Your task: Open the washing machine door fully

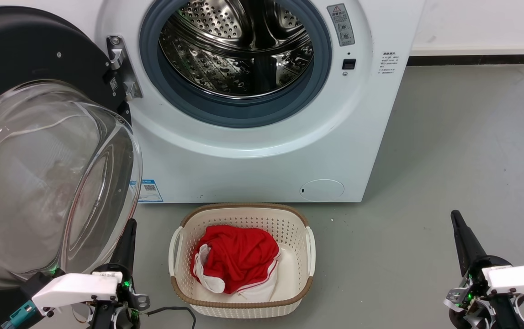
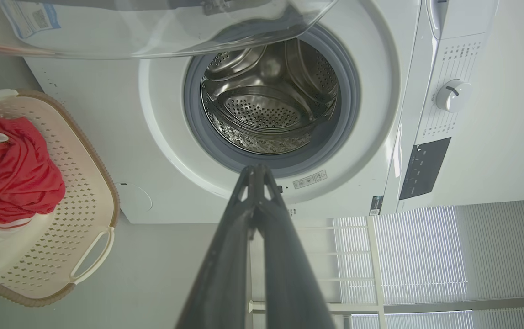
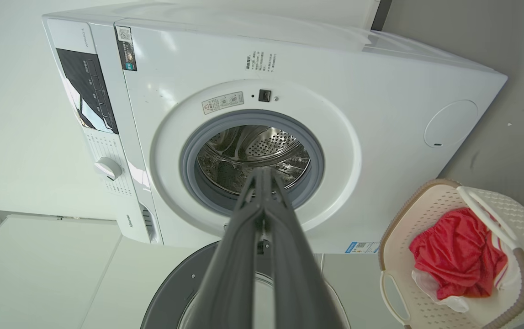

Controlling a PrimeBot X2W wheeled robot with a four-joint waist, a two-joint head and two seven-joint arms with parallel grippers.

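Note:
The white washing machine (image 1: 266, 164) stands ahead with its steel drum (image 1: 239, 45) exposed. Its black door (image 1: 24, 55) is swung wide to the left on its hinge (image 1: 120, 68), and the clear glass bowl (image 1: 47, 183) bulges toward me. My left gripper (image 1: 130, 225) is shut, empty, right beside the bowl's lower right rim; I cannot tell if it touches. In the left wrist view the left gripper (image 2: 256, 168) points at the drum opening, under the bowl's edge (image 2: 152, 27). My right gripper (image 1: 454, 215) is shut, empty, low at the right above the floor. The right gripper (image 3: 262, 171) faces the drum; the door (image 3: 184, 283) shows below.
A cream perforated laundry basket (image 1: 243, 301) holding a red and white garment (image 1: 236, 260) sits on the grey floor just in front of the machine, between my arms. Open floor (image 1: 463, 146) lies to the right. A white wall with dark skirting (image 1: 472, 59) runs behind.

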